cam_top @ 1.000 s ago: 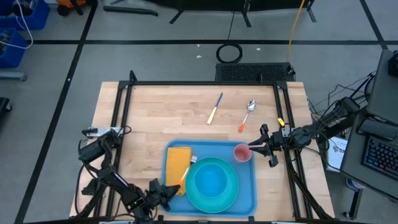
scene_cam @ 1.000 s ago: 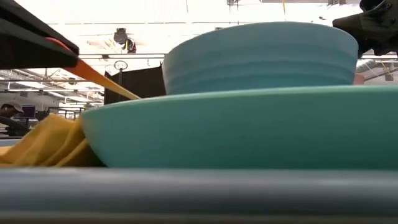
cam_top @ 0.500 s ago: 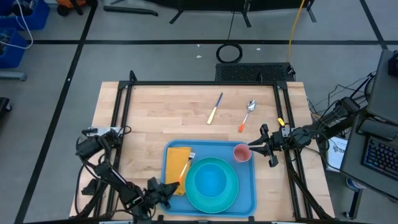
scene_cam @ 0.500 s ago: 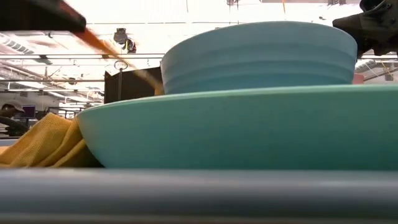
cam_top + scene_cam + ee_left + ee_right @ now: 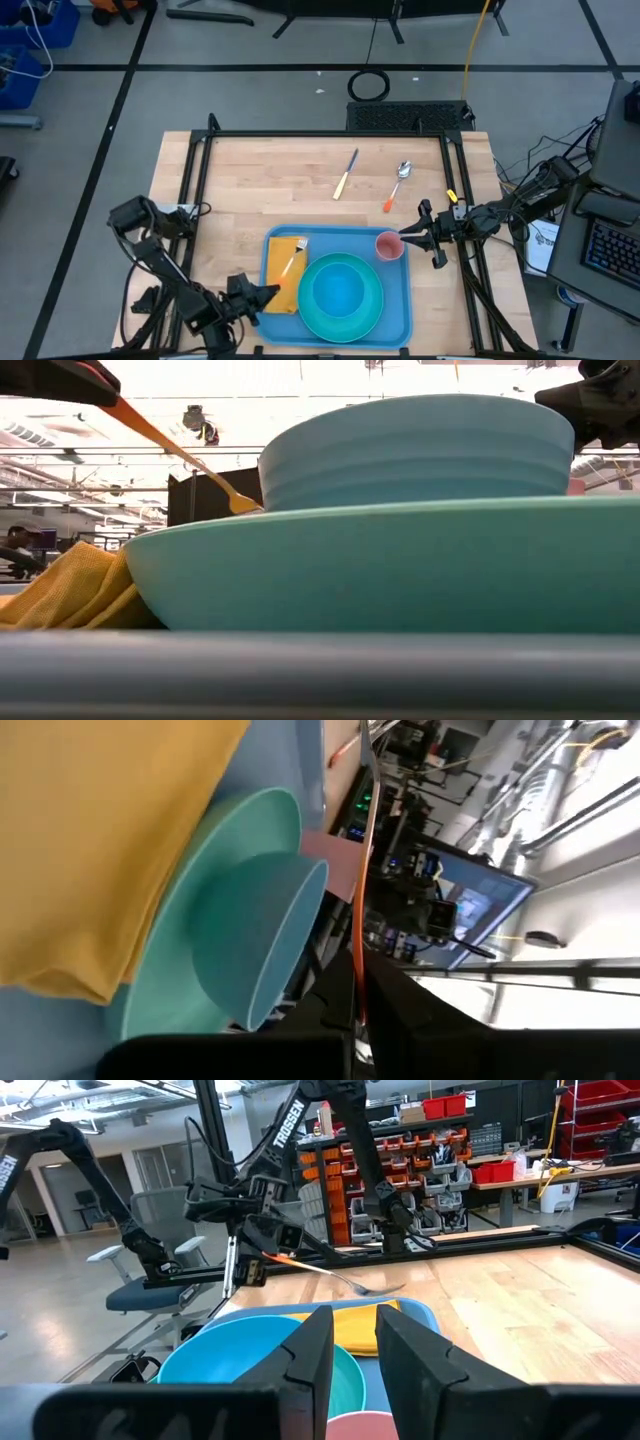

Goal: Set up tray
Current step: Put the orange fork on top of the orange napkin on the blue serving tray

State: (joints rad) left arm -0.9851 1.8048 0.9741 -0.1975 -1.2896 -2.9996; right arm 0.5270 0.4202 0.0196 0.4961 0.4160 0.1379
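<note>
Tray sat at the table's near edge, napkin in its left part, bowl on plate in the middle, cup at its far right corner, knife and spoon farther back, fork over the napkin.

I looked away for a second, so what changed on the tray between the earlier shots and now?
The left end effector, shut on the orange-handled fork, drew back toward the table's left, swinging the fork from the plate's edge to over the yellow napkin. The right end effector stayed at the pink cup; plate, bowl and tray kept their places.
</note>
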